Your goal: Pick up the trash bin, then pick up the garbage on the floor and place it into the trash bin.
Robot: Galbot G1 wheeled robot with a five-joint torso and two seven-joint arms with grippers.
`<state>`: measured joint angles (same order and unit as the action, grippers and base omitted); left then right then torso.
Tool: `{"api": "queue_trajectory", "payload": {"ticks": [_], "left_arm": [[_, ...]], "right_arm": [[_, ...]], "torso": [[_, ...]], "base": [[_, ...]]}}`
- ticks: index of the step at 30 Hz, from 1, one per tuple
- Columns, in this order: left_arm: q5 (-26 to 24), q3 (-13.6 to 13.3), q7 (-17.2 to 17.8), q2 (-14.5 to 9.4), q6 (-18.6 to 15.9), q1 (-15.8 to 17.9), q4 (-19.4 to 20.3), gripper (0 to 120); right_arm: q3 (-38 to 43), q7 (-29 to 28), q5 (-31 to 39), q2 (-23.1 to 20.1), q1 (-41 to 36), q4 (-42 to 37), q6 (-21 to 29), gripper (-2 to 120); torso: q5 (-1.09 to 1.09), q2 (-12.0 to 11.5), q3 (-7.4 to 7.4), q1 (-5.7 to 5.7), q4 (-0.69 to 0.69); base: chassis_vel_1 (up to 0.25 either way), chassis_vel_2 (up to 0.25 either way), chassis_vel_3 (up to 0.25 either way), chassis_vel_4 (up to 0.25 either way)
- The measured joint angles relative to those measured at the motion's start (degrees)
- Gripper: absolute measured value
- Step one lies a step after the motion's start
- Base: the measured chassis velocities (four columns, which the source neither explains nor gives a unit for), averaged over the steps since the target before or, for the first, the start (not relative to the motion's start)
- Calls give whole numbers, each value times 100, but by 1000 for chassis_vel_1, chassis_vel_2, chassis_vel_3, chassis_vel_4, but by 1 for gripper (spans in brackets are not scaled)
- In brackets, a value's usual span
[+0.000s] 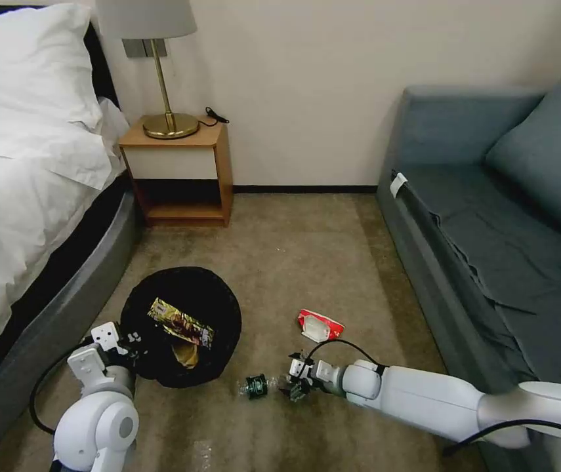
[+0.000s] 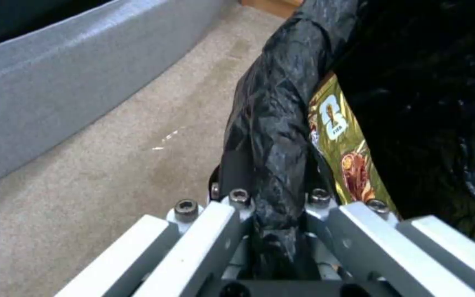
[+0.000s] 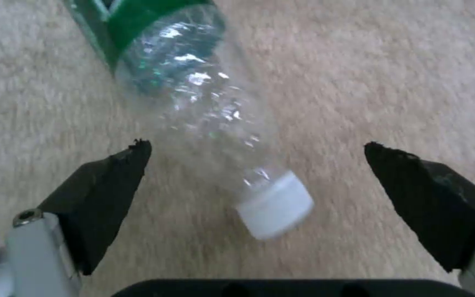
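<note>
The trash bin (image 1: pixel 182 288), round and lined with a crinkly black bag, is at the lower left of the head view. My left gripper (image 1: pixel 132 344) is shut on its near rim (image 2: pixel 273 165). Inside the bin lies a yellow-gold snack wrapper (image 1: pixel 182 322) (image 2: pixel 350 156). A small clear bottle with a green label (image 1: pixel 256 385) (image 3: pixel 193 95) lies on the carpet. My right gripper (image 1: pixel 291 383) (image 3: pixel 257 165) is low over the carpet and open, its black fingers (image 3: pixel 111 185) on either side of the bottle's white-capped end. A red-and-white wrapper (image 1: pixel 319 325) lies on the floor beyond the right arm.
A bed with white linen (image 1: pixel 24 196) runs along the left, its grey base (image 2: pixel 56 82) close to the bin. A wooden nightstand (image 1: pixel 178 174) with a brass lamp stands against the far wall. A grey-blue sofa (image 1: pixel 510 249) lines the right. Carpet lies between them.
</note>
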<state>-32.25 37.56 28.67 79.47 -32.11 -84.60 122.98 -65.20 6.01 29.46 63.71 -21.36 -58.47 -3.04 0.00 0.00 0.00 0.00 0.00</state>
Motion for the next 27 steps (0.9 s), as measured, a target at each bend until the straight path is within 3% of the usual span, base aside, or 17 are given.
{"api": "queue_trajectory", "payload": {"ticks": [8, 27], "left_arm": [[-8, 17, -4, -11, 45, 2, -22, 3], [33, -18, -5, 18, 92, 2, -87, 3]], "right_arm": [[-4, 42, -31, 56, -4, 103, -105, 98], [-12, 135, -61, 44, -107, 137, -358, 34]], "torso": [[-1, 0, 0, 0, 0], [0, 0, 0, 0, 0]], "base": [[0, 0, 0, 0], [0, 0, 0, 0]]}}
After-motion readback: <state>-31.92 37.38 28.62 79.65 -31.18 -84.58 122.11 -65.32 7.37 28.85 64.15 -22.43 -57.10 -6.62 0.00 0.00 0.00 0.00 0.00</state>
